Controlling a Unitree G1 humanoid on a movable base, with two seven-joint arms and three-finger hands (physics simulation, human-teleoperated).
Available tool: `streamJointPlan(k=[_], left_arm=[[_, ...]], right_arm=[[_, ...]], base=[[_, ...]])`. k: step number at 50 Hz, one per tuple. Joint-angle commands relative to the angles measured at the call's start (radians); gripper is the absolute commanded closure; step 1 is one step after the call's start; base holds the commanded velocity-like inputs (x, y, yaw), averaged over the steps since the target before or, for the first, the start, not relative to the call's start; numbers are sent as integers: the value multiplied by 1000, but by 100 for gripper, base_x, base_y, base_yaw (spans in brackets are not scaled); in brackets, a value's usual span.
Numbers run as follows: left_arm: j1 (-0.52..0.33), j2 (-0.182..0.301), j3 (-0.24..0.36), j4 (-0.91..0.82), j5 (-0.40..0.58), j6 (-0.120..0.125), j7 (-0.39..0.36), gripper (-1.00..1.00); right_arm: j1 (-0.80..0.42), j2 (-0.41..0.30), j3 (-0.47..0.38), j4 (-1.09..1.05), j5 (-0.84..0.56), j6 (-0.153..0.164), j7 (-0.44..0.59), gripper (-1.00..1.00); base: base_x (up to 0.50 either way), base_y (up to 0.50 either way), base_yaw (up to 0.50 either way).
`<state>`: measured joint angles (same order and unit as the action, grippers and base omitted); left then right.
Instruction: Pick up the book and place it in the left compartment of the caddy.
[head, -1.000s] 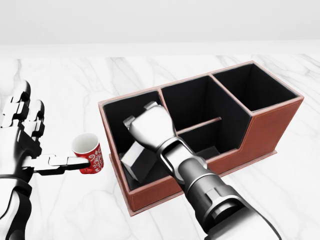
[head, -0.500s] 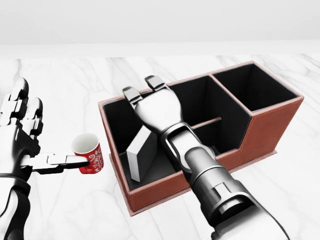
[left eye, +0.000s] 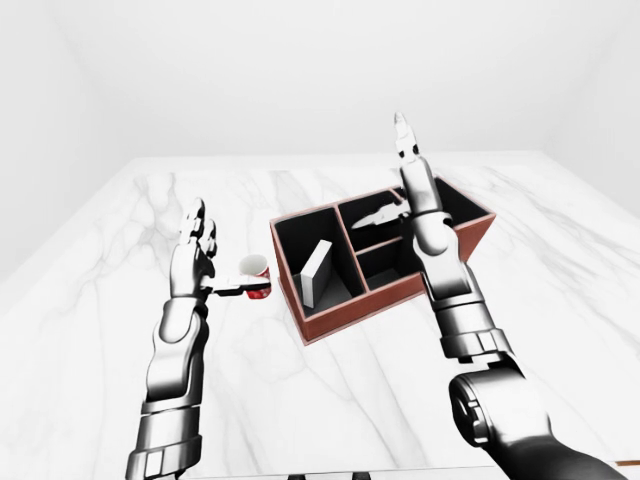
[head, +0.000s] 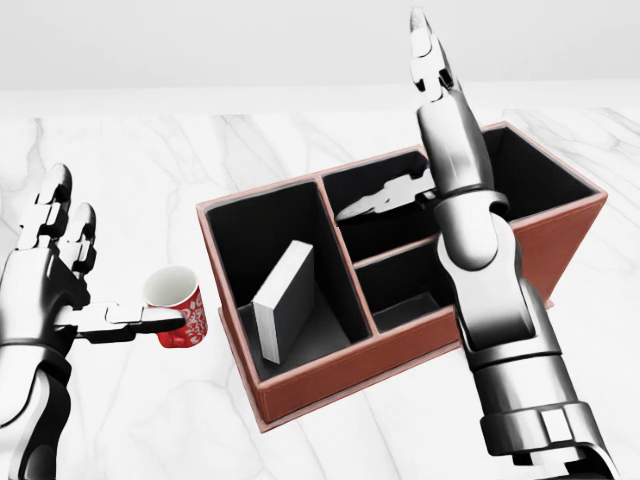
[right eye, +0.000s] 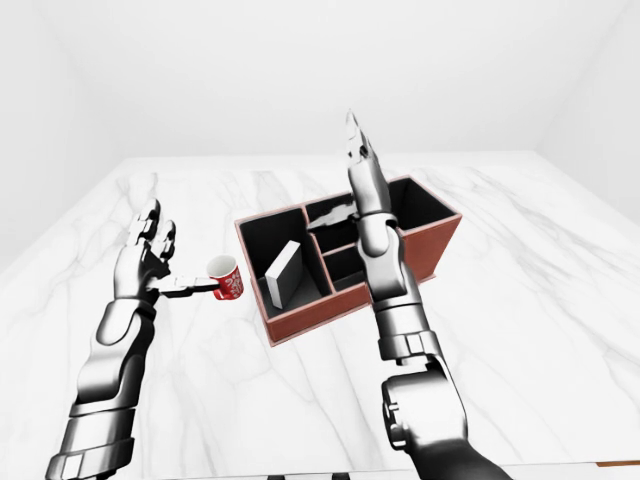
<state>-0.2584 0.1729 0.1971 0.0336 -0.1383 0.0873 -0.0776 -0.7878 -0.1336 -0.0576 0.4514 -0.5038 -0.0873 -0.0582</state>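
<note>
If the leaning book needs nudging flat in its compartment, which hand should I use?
Right, probably. The right hand is open, raised above the caddy, to the right of the book leaning in the left compartment. The left hand stands outside the caddy, a finger by the red cup.

— Where's your book (head: 284, 299)?
— Pale grey, standing tilted on edge in the left compartment of your brown, black-lined caddy (head: 530, 255), which sits mid-counter (head: 150, 410), angled to its edges.
</note>
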Motion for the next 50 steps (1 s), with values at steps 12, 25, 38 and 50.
streamJointPlan(k=[12, 25, 38, 50], left_arm=[[9, 8, 19, -130, -14, 0, -3, -100], [11, 13, 31, -190, -19, 0, 5, -100], [10, 15, 35, -227, -21, 0, 9, -100], [24, 8, 34, -250, -23, 0, 10, -100]], right_arm=[[314, 153, 35, 18, 603, 0, -30, -100], [351, 143, 28, -163, 632, 0, -49, -100], [373, 154, 37, -207, 637, 0, -47, -100], [420, 151, 38, -276, 657, 0, -25, -100]], base=[[0, 0, 0], [0, 0, 0], [0, 0, 0], [0, 0, 0]])
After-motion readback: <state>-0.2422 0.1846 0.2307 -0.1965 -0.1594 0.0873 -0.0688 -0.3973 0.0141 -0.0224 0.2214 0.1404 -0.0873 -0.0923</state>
